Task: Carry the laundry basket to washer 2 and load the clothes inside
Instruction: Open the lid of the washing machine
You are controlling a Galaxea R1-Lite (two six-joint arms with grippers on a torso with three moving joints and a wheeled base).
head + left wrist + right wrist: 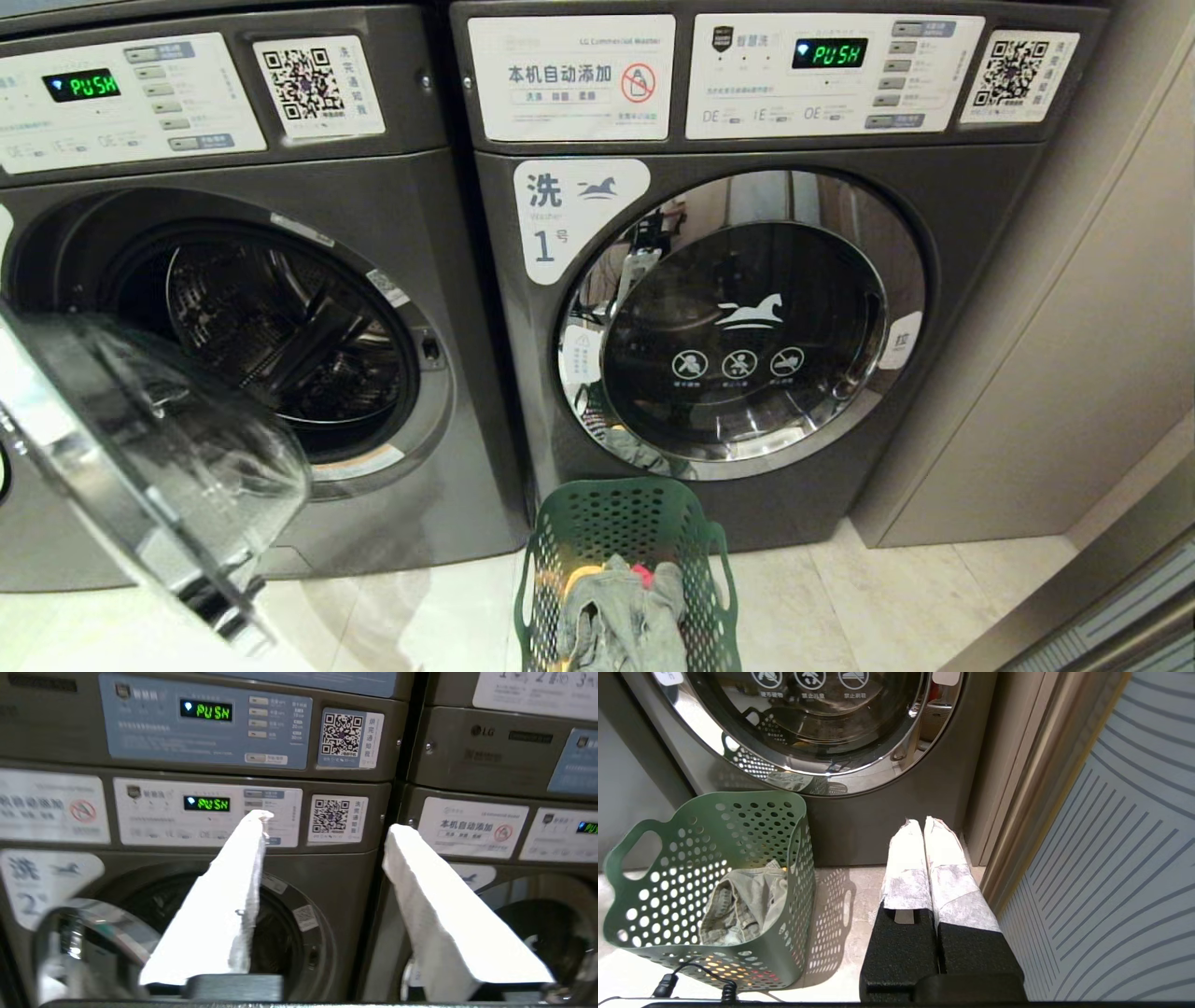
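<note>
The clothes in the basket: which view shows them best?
The head view: the clothes lie open from above, grey denim with yellow and pink showing. The right wrist view shows the denim through the basket's open top, and bits of yellow and pink through its holes. The left wrist view shows none.

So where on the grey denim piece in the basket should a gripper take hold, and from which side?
Probably from straight above, through the open top of the basket: its perforated walls close off every other side. Pinch the raised, bunched fold at the top of the denim, which lies uppermost on the heap, over the yellow and pink cloths. The crumpled ridge gives the fingers something to close on.
</note>
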